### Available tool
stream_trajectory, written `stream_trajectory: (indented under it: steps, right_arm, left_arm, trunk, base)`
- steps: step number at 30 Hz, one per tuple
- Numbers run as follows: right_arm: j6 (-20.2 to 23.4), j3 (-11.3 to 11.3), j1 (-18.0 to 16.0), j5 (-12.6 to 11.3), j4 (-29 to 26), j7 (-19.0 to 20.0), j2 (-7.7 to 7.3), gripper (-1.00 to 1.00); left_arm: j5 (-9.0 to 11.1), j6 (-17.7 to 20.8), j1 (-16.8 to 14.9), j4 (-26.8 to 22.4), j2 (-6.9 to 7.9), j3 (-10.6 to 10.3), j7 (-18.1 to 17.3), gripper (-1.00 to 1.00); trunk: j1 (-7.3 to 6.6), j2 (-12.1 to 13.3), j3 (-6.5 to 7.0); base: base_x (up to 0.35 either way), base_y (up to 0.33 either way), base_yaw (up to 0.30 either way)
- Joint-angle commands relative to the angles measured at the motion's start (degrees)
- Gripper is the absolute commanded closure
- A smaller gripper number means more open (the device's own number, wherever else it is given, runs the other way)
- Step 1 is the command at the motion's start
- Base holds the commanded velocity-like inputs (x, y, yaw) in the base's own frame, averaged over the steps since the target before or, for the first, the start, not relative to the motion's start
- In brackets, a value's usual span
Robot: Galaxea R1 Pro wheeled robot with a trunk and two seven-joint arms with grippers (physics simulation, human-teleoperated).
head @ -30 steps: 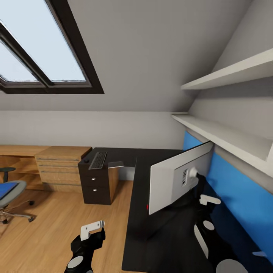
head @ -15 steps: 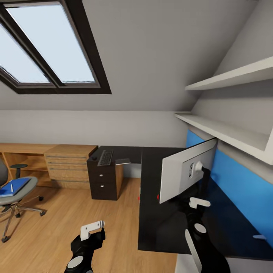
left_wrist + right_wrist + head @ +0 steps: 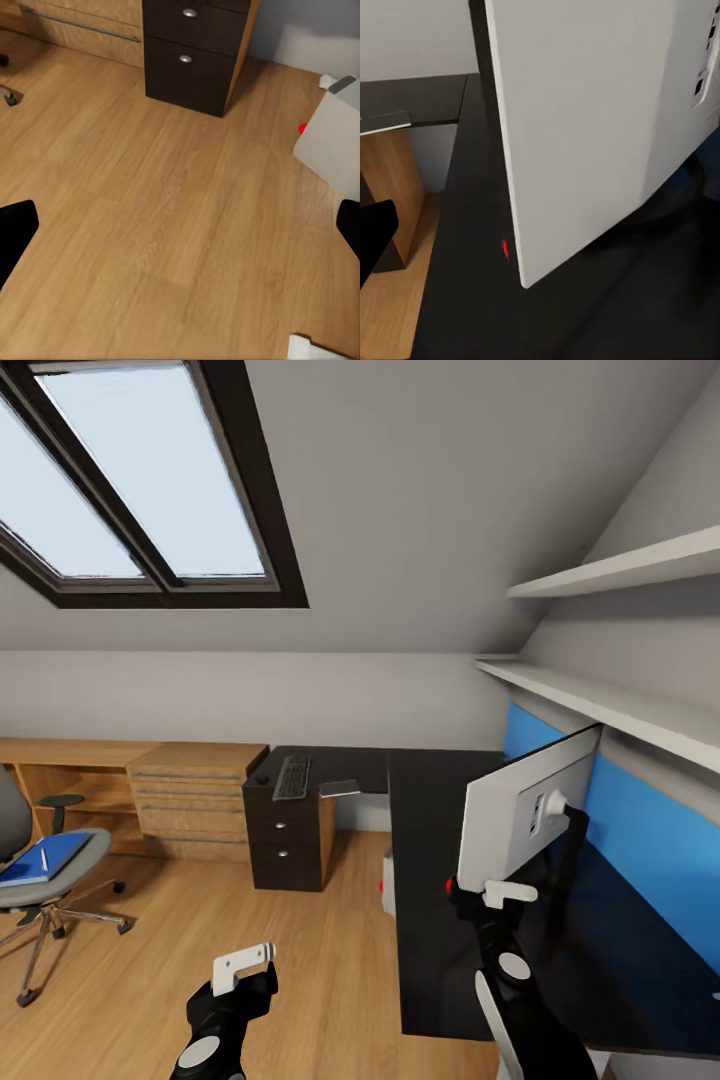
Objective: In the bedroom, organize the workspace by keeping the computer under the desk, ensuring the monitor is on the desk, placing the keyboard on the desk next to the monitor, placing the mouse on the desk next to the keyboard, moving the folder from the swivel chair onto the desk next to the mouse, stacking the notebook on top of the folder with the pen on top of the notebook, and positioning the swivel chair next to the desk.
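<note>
Fingers on my right gripper (image 3: 497, 892) sit at the monitor's (image 3: 520, 815) lower edge, grip unclear; left fingers (image 3: 243, 963) spread wide, empty, off the table (image 3: 440, 940).

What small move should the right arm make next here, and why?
Probably draw the right tool back from the monitor. The monitor already stands on the desk, white back toward the robot, and the tool sits close at its lower edge. The keyboard lies far along the desk, and the folder waits on the chair.
</note>
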Motion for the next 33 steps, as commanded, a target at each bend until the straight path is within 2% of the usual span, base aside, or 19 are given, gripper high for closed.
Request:
stream_trajectory:
  steps: [1,5,10,11,17,22,33]
  right_arm:
    - [0.21,0.20,0.25,0.05,-0.48,-0.29,0.02,-1.00]
    - [-0.41,1.76,1.30,0.11,-2.00,-1.57,0.03,-1.00]
    - [-1.45,4.73,1.71,1.51,-2.42,-7.41,0.00,-1.00]
    - [-2.17,6.01,1.76,2.53,-2.35,-10.06,-0.01,-1.00]
    - [-6.29,9.86,1.83,5.24,-1.26,-17.78,-0.03,-1.00]
    - [-8.19,10.97,1.85,5.88,-0.46,-20.26,-0.03,-1.00]
    - [-8.82,11.34,1.85,6.10,-0.28,-21.15,-0.03,-1.00]
  left_arm:
    - [0.44,0.11,-0.02,-0.06,0.01,-0.05,0.38,-1.00]
    - [0.51,0.08,-0.02,0.07,0.01,-0.05,0.35,-1.00]
    - [0.50,0.02,-0.02,0.11,-0.02,-0.10,0.34,-1.00]
    - [0.53,0.00,-0.02,0.12,-0.01,-0.09,0.31,-1.00]
    - [0.52,-0.02,-0.02,0.13,0.00,-0.12,0.26,-1.00]
    - [0.47,-0.03,-0.02,0.13,-0.03,-0.13,0.30,-1.00]
    - [0.41,-0.07,-0.02,0.13,-0.07,-0.24,0.37,-1.00]
  trunk:
    - [0.05,-0.07,-0.07]
    - [0.05,-0.07,-0.07]
    - [0.05,-0.07,-0.07]
    - [0.05,-0.07,-0.07]
    - [0.05,-0.07,-0.07]
    - [0.05,-0.07,-0.07]
    - [0.05,-0.07,-0.07]
  base:
    - [0.270,0.069,0.000]
    - [0.166,0.035,0.000]
    - [0.048,0.010,0.000]
    - [0.069,0.004,0.000]
    - [0.189,0.031,0.000]
    - [0.127,0.031,0.000]
    - [0.160,0.005,0.000]
